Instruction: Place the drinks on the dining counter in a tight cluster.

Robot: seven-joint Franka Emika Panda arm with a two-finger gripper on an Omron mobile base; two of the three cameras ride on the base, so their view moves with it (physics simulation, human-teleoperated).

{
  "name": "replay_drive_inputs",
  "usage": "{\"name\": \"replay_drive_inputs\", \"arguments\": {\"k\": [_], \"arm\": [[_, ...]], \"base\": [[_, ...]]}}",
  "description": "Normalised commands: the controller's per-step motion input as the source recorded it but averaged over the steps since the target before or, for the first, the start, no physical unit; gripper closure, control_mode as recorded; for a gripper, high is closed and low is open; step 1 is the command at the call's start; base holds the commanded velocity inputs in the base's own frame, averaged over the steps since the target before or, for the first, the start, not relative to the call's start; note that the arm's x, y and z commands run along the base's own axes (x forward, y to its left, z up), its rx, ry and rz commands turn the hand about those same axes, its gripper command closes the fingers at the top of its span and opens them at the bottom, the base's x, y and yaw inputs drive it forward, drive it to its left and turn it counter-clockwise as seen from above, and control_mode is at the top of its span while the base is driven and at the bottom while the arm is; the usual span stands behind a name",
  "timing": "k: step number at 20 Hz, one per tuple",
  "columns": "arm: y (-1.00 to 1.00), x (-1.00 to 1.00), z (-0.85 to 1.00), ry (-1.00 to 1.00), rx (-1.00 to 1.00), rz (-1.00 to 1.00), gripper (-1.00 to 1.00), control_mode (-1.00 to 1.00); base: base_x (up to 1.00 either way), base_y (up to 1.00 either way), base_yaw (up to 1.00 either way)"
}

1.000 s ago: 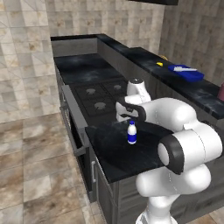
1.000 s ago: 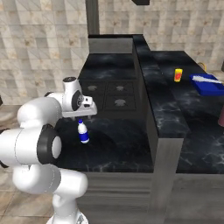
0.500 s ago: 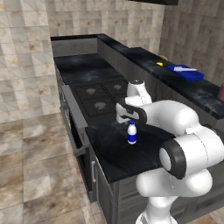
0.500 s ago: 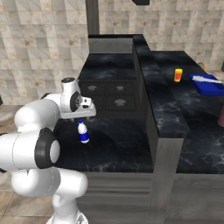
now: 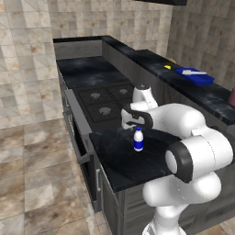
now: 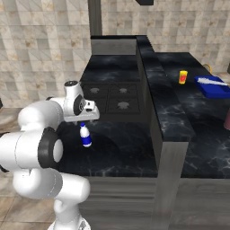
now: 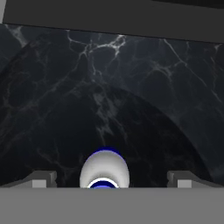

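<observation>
The small white bottle with the blue label [image 5: 138, 139] [image 6: 85, 136] stands upright on the low black counter beside the stove. My gripper [image 5: 134, 122] [image 6: 86, 118] hangs straight above its cap, pointing down. In the hand view the bottle [image 7: 104, 169] shows from above, centred between the two fingers [image 7: 41, 178], which are spread wide and do not touch it. My gripper [image 7: 109, 180] is open. The dining counter [image 6: 175, 112] [image 5: 151, 59] runs raised along the right. The maroon-pink bottle [image 6: 227, 120] [image 5: 232, 97] shows partly at the picture's right edge. The square clear bottle is out of view.
The stove burners [image 5: 104, 98] [image 6: 110, 95] lie just beyond the bottle. On the dining counter stand a yellow-orange cup [image 6: 183, 77] and a blue tray [image 6: 213, 86] [image 5: 195, 76]. A raised grey wall [image 6: 155, 130] separates the low counter from the dining counter.
My hand has sunk a little toward the white bottle. The bottle has stayed where it was.
</observation>
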Motion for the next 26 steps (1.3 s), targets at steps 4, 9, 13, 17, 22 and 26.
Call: {"name": "replay_drive_inputs", "arguments": {"k": [4, 9, 13, 17, 22, 26], "arm": [[0.00, -0.21, 0.00, 0.00, 0.00, 0.00, -1.00, -1.00], [0.00, -0.13, 0.00, 0.00, 0.00, 0.00, -1.00, -1.00], [0.00, 0.02, -0.11, 0.00, 0.00, 0.00, -1.00, -1.00], [0.00, 0.00, -0.12, 0.00, 0.00, 0.00, -1.00, -1.00], [0.00, 0.00, -0.01, 0.00, 0.00, 0.00, -1.00, -1.00], [0.00, 0.04, -0.08, 0.00, 0.00, -0.01, -1.00, -1.00]], "base": [[0.00, 0.00, 0.00], [0.00, 0.00, 0.00], [0.00, 0.00, 0.00], [0.00, 0.00, 0.00], [0.00, 0.00, 0.00], [0.00, 0.00, 0.00]]}}
